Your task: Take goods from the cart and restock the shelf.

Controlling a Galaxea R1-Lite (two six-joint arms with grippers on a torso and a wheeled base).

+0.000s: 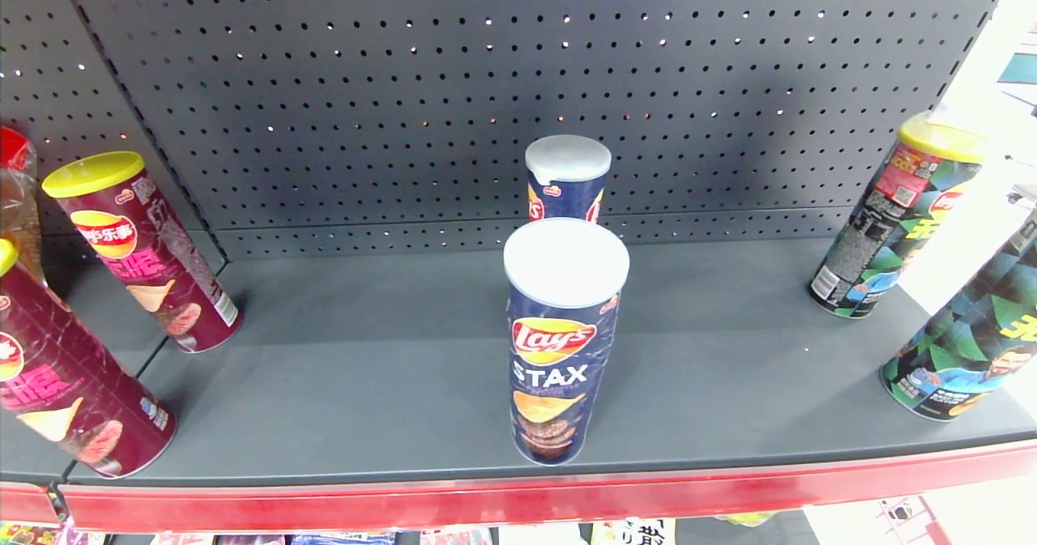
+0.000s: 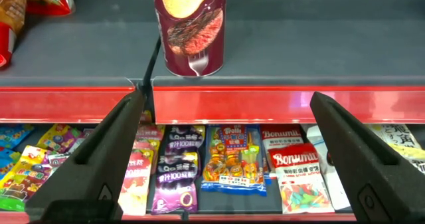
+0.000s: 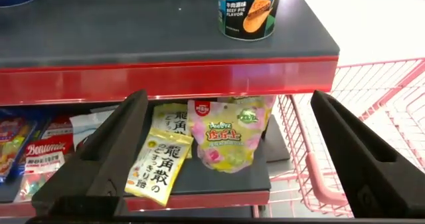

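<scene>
Blue can (image 1: 565, 342), twin (image 1: 567, 174) at its 12 o'clock, looks shelved; left gripper (image 2: 226, 164) and right gripper (image 3: 226, 164) gape empty, so fetching another from the cart (image 3: 362, 121) seems next.

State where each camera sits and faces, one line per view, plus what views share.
Head view: on the head, looking down at the shelf holding the blue cans.
Left wrist view: on that wrist, facing the red edge and front maroon can; open left gripper frames it.
Right wrist view: likewise, facing the green can and cart; open right gripper frames it.
Shared: head view also shows both cans.
</scene>
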